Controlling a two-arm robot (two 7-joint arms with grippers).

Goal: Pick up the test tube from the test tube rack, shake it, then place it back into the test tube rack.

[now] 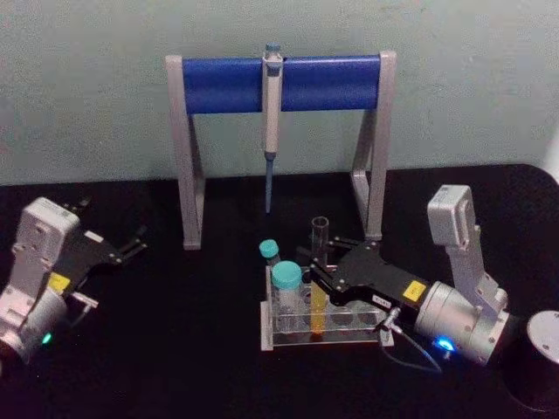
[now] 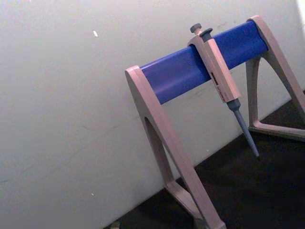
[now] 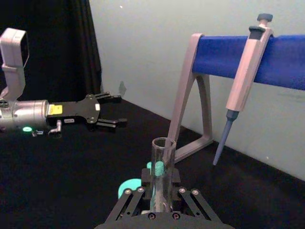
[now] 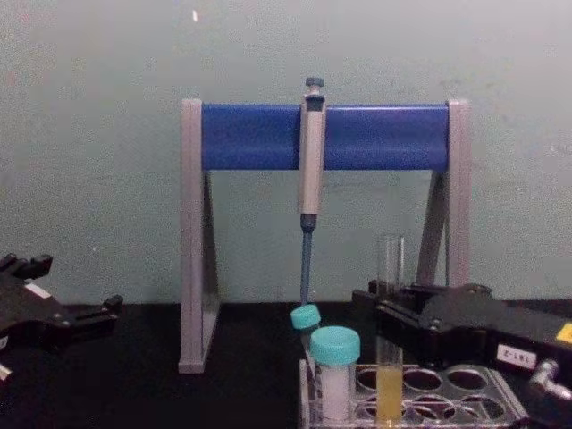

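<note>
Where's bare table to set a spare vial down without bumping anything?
Bare table lies between the left gripper and the test tube rack, in front of the pipette stand. Crowded: the rack, with teal-capped vials, and the right gripper around the test tube.

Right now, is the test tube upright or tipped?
Upright: the test tube stands vertical in the test tube rack, yellow liquid settled at its bottom, the right gripper at its middle.
</note>
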